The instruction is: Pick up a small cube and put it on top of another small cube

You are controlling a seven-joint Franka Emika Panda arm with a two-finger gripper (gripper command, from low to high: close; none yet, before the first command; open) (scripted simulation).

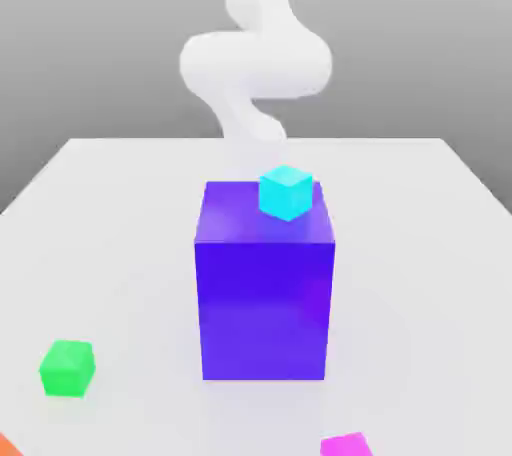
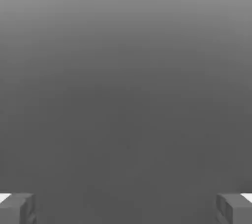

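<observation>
You are looking out past the tool at a plain grey backdrop that shades from lighter to darker toward the tool. Its two fingertips are grey blocks with a pale white corner on each, and you see them at opposite edges of the frame. They stand wide apart, with bare backdrop between them. Nothing is gripped between the fingertips, and nothing touches either one.

No readable text anywhere, no labels, no brands, no numbers, no signs, every cube face plain, table surface plain too
</observation>
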